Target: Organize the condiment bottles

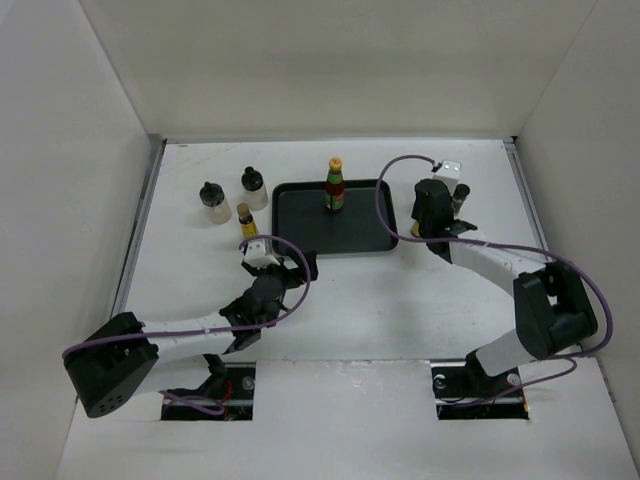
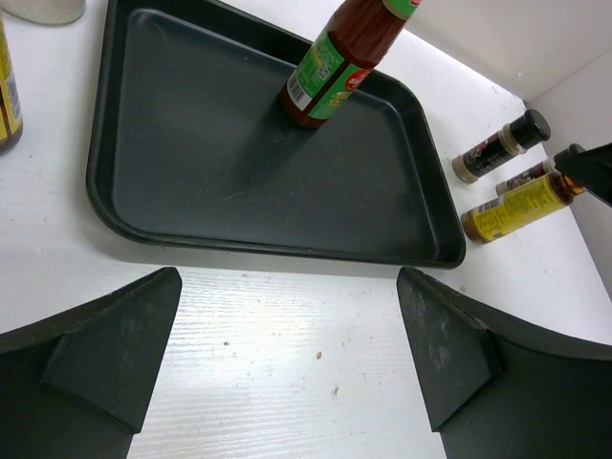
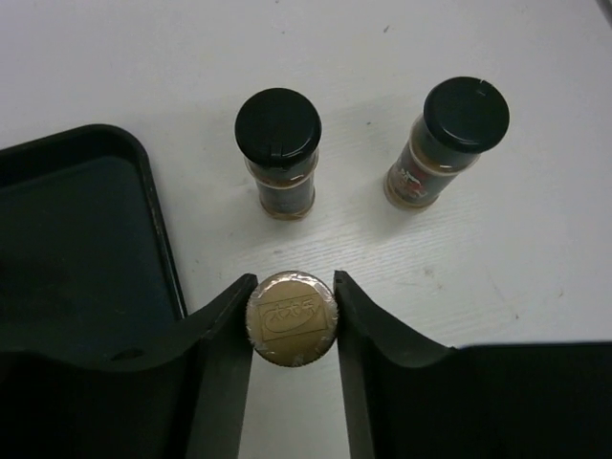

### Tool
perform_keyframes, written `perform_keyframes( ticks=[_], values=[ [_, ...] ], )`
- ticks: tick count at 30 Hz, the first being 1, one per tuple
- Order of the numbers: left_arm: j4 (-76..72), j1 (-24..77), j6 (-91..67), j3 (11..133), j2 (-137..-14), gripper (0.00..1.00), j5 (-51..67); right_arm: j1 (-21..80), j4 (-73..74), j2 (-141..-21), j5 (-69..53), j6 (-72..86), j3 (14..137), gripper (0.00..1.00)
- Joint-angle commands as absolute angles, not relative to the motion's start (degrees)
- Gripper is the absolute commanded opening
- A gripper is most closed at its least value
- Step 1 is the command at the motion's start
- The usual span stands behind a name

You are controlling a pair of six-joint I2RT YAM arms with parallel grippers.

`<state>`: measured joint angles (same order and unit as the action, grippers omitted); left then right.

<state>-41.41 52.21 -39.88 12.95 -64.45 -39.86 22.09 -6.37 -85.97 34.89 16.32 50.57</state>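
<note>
Gripping a gold-capped bottle (image 3: 292,318) by its cap, the right tool (image 3: 294,287) has a finger pressed against each side at 3 and 9 o'clock. The bottle stands upright on the white bench (image 3: 535,268), just off the tray's right rim. From this bottle, two black-capped spice jars (image 3: 277,153) stand apart at 12 and 1 o'clock, both upright and outside the tray. The left tool (image 2: 287,287) hovers with its fingers spread wide and nothing between them, at the 6 o'clock edge of the black tray (image 1: 365,225).

Only the red sauce bottle (image 1: 335,188), green-necked and yellow-capped, stands inside the tray, near its 12 o'clock rim. At the tray's 9 o'clock are two squat whitish bottles (image 1: 214,203) and one slim yellow-labelled bottle (image 1: 246,222), all on bare bench.

Judged from this layout, and assuming the tray is where the bottles are to be gathered, the task is at an early stage. One bottle is placed and one is in hand. The two spice jars and the three bottles on the left remain to be moved.
</note>
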Motion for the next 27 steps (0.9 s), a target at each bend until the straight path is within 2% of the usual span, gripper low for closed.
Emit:
perform_keyframes(
  ticks=[1, 6, 12, 17, 27],
  values=[
    [-44.4, 52.5, -40.4, 14.5, -64.1, 1.00, -39.5, 21.8, -8.3, -85.3, 35.4, 16.9, 53.7, 0.39],
    [-44.4, 52.4, -40.4, 14.7, -64.5, 1.00, -39.5, 23.1, -8.6, -80.6, 40.2, 15.4, 54.1, 0.33],
    [-44.4, 52.3, -40.4, 14.8, -64.8, 1.00, -39.3, 26.5, -11.2, -80.7, 38.7, 13.3, 59.1, 0.33],
    [-44.4, 52.3, -40.4, 14.8, -64.8, 1.00, -39.3, 29.0, -16.3, -88.8, 34.2, 14.1, 65.4, 0.33],
    [-44.4, 52.4, -40.4, 14.8, -65.0, 1.00, -39.3, 32.3, -17.9, -105.9, 32.7, 13.5, 80.2, 0.34]
  ],
)
